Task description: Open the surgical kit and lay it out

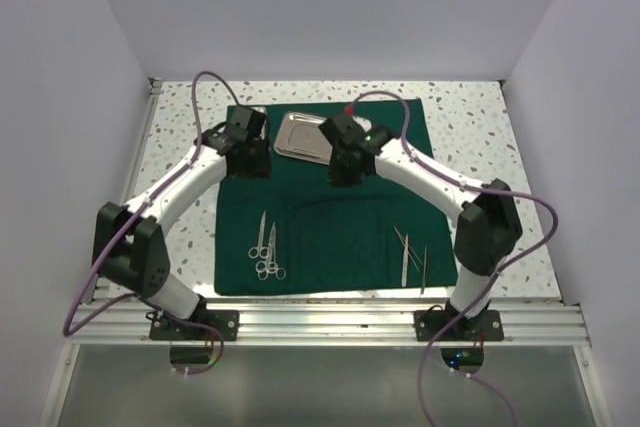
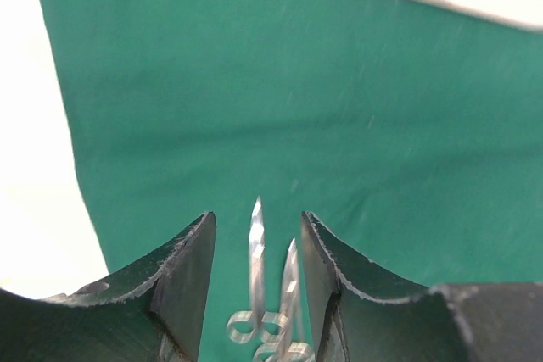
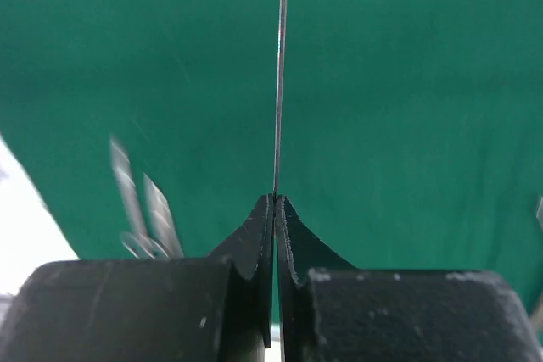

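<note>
My right tool (image 3: 275, 199) is pressed together on a slim silver instrument (image 3: 279, 82), which runs straight out from the tips; it is too thin for me to tell what kind it is. That tool hangs over the dark green drape (image 1: 330, 222), just beside the near right corner of the steel tray (image 1: 300, 132). My left tool (image 2: 257, 219) is apart and holds nothing, hovering over the far left part of the drape.

The drape lies spread flat on the speckled surface (image 1: 470, 117). The tray sits on its far edge, between my two tools. Three ring-handled tools (image 1: 266, 249) lie side by side on the near left of the drape, and the tweezers (image 1: 411, 252) lie on the near right, well apart from the ring-handled tools.
</note>
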Available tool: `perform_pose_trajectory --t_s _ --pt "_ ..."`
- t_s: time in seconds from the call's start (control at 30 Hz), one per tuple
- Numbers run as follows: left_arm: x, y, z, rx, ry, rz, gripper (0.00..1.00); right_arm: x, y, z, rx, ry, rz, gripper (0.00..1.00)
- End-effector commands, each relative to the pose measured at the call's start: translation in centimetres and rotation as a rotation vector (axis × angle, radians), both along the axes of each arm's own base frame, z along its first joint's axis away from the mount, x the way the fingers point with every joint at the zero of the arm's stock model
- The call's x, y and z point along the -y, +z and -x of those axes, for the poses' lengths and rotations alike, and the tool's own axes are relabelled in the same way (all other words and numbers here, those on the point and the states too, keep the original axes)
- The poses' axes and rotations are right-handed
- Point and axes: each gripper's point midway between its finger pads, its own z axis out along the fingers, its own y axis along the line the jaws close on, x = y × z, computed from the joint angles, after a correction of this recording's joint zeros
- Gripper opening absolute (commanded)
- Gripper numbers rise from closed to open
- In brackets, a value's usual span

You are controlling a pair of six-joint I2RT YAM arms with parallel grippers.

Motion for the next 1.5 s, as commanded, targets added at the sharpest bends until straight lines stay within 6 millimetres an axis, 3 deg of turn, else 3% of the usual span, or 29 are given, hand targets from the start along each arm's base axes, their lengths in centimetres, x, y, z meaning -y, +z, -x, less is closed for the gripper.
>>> perform_pose_trajectory --t_s 0.0,0.03,0.07,0.17,0.27,0.43,0.47,0.5,0.53,0.57,0.63,0.7,0.77,0.8,0.93,1.03,1.2,1.47 --pt "2.3 2.1 -4.8 0.076 -0.014 0.09 0.48 -1.6 -1.7 5.2 -0.058 0.027 -0.053 0.0" --pt "2.7 0.9 -5.5 0.046 0.0 0.093 0.48 -1.0 -3.1 7.3 -0.092 0.021 -0.036 0.0" --pt "3.4 1.8 -6.8 0.066 0.0 0.112 0.48 -1.7 -3.6 9.1 -0.101 0.052 -0.038 0.0" --pt "5.0 1.3 -9.2 0.046 0.016 0.144 0.47 -1.8 -5.8 13.5 -0.155 0.075 -0.029 0.0" --pt "6.2 0.5 -11.3 0.033 0.035 0.166 0.46 -1.7 -7.7 16.4 -0.217 0.103 -0.017 0.0" --pt "8.2 -1.5 -14.2 -0.001 0.055 0.2 0.45 -1.8 -9.2 19.1 -0.274 0.159 0.041 0.0" --pt "8.5 -1.8 -14.6 -0.003 0.055 0.204 0.45 -1.3 -9.3 19.5 -0.287 0.164 0.069 0.13" --pt "9.0 -2.0 -14.8 -0.005 0.051 0.207 0.45 -1.0 -9.1 19.6 -0.284 0.161 0.078 0.39" --pt "9.6 -2.3 -15.6 -0.001 0.05 0.212 0.44 -0.7 -8.8 19.6 -0.278 0.162 0.086 0.58" --pt "10.1 -2.5 -15.9 0.002 0.043 0.214 0.44 0.1 -8.6 19.7 -0.278 0.151 0.11 0.87" --pt "12.0 -2.6 -16.7 0.018 0.012 0.219 0.44 1.7 -7.0 19.6 -0.239 0.132 0.142 0.98" --pt "13.5 -3.5 -16.8 0.011 -0.017 0.203 0.44 3.1 -4.8 18.7 -0.164 0.105 0.16 0.98" --pt "14.7 -2.9 -17.4 0.035 -0.035 0.209 0.44 4.7 -2.4 18.3 -0.119 0.088 0.19 0.99" --pt "15.6 -3.2 -17.6 0.04 -0.047 0.207 0.44 5.2 0.0 17.6 -0.05 0.074 0.17 0.98" --pt "16.9 -4.4 -18.0 0.048 -0.063 0.187 0.44 9.5 4.7 17.1 0.057 0.016 0.217 0.98" --pt "18.3 -5.7 -18.1 0.049 -0.095 0.178 0.43 12.1 6.7 17.1 0.103 -0.015 0.223 0.98" --pt "19.8 -7.7 -17.2 0.027 -0.138 0.119 0.42 14.9 6.1 17.6 0.075 -0.053 0.263 0.98" --pt "18.2 -9.1 -15.6 0.02 -0.107 0.016 0.41 15.9 5.2 17.3 0.047 -0.086 0.25 0.98"
